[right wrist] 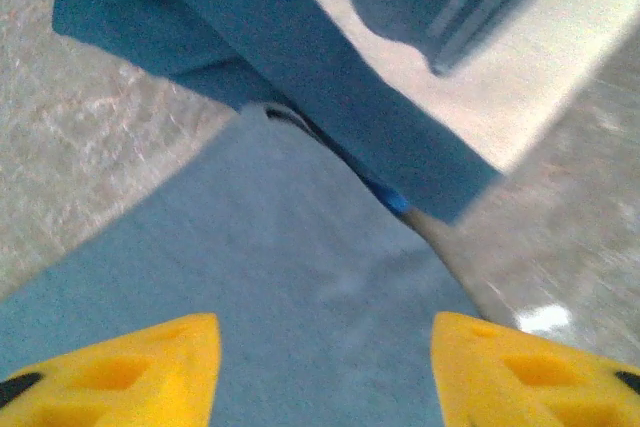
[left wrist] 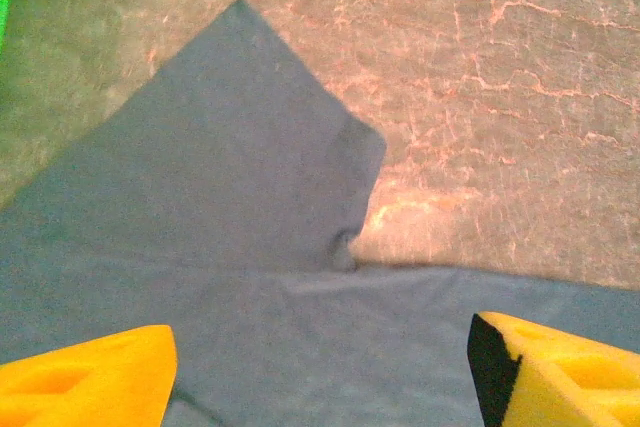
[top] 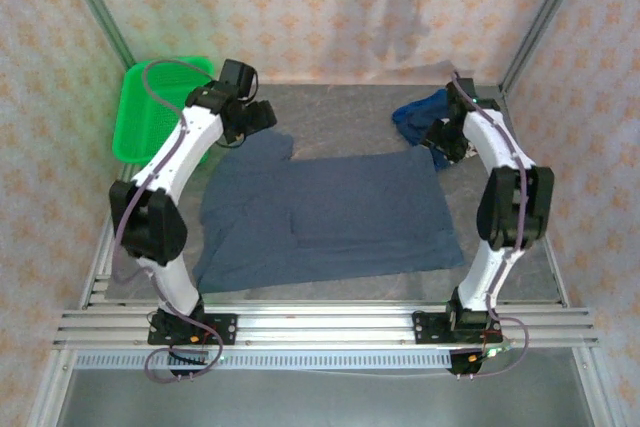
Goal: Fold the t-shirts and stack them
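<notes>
Surface: grey mottled table stood inside patterned walls, with metal posts at the far corners.
Left pincer: its yellow fingers were spread wide with nothing between them, and it hung over the cloth.
Slate-blue shirt: it lay spread flat across the middle of the table. One sleeve pointed straight ahead of the left pincer, and the body passed under both pincers.
Open room: bare table lay ahead and to the right of the left pincer, past the sleeve edge, and also on either side of the right pincer.
Right pincer: its fingers were apart and gripped nothing, above the slate-blue shirt's far corner.
Royal blue shirt: it was bunched just ahead of the right pincer, and a fold of it lay against the slate-blue shirt's corner.
Basket: green mesh, it sat left of the left pincer against the wall. Its contents could not be made out, as the arm covered part of it.
</notes>
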Tool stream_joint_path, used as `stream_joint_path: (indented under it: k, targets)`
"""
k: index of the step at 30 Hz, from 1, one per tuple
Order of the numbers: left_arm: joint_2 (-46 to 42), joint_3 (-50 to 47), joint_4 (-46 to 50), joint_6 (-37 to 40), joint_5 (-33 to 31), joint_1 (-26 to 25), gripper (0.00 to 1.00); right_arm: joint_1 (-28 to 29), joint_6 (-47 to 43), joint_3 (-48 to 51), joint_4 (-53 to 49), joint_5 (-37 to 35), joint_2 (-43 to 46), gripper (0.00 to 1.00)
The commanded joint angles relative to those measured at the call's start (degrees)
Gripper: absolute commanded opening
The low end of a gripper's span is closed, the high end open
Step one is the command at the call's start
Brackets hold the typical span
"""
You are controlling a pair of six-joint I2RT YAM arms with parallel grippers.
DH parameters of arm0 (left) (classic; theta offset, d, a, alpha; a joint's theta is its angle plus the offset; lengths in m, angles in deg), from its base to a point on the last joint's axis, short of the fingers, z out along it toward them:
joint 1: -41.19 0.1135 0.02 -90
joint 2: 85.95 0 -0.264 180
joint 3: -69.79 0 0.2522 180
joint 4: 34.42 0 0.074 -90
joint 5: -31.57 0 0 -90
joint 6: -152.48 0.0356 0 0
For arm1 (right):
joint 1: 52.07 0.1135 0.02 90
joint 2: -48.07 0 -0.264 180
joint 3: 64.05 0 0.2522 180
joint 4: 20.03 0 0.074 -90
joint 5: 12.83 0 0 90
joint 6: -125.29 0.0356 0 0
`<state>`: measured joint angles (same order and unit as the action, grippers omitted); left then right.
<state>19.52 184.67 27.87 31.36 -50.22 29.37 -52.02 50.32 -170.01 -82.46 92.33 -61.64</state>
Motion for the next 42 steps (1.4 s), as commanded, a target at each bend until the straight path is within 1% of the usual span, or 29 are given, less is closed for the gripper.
stream_joint_path:
  k: [1, 4, 7, 11, 16, 22, 27, 30, 33, 35, 39, 42]
  targets:
    - [5.94, 5.48, 2.80, 5.97, 0.95, 2.51, 0.76, -0.04, -1.84, -5.53, -0.06, 2.26, -5.09, 0.55]
    - [9.58, 8.01, 1.89, 6.94, 0.51, 3.59, 0.76, -0.01, -2.36, -8.20, 0.19, 1.73, -8.34, 0.52]
    - [12.38, 9.37, 1.07, 7.16, 0.43, 4.28, 0.75, -0.02, -3.47, -10.65, -0.85, -0.99, -10.87, 0.50]
    - [14.17, 9.53, -0.44, 7.19, 0.43, 4.87, 0.74, -0.02, -4.41, -12.15, -0.88, -2.35, -12.99, 0.50]
    - [15.70, 9.95, -1.30, 7.16, -0.35, 6.02, 0.74, 0.00, -4.23, -14.07, -0.74, -1.61, -15.41, 0.48]
    - [16.70, 9.71, -2.12, 7.10, -0.80, 7.16, 0.73, -0.01, -2.43, -13.30, 1.48, -0.21, -16.09, 0.45]
    - [18.10, 10.23, -2.48, 7.26, -0.96, 7.77, 0.72, -0.03, -1.52, -13.73, 2.09, 0.17, -16.92, 0.40]
    - [19.01, 10.98, -2.35, 7.30, -1.70, 8.15, 0.72, 0.08, -1.06, -13.76, 2.33, 0.36, -16.86, 0.33]
    - [20.32, 12.11, -1.82, 6.96, -2.94, 8.66, 0.71, 0.05, -0.58, -13.63, 2.44, 0.75, -16.76, 0.21]
    - [21.50, 13.23, -1.53, 6.73, -3.28, 8.85, 0.71, 0.03, 0.02, -13.42, 2.56, 1.01, -16.23, 0.14]
    - [24.51, 16.88, -0.74, 6.06, -3.99, 8.87, 0.70, 0.14, 1.74, -11.39, 4.58, 2.15, -13.51, 0.06]
    - [27.71, 20.64, -0.22, 5.05, -4.77, 8.91, 0.68, 0.21, 2.15, -10.25, 4.46, 2.31, -11.86, 0.02]
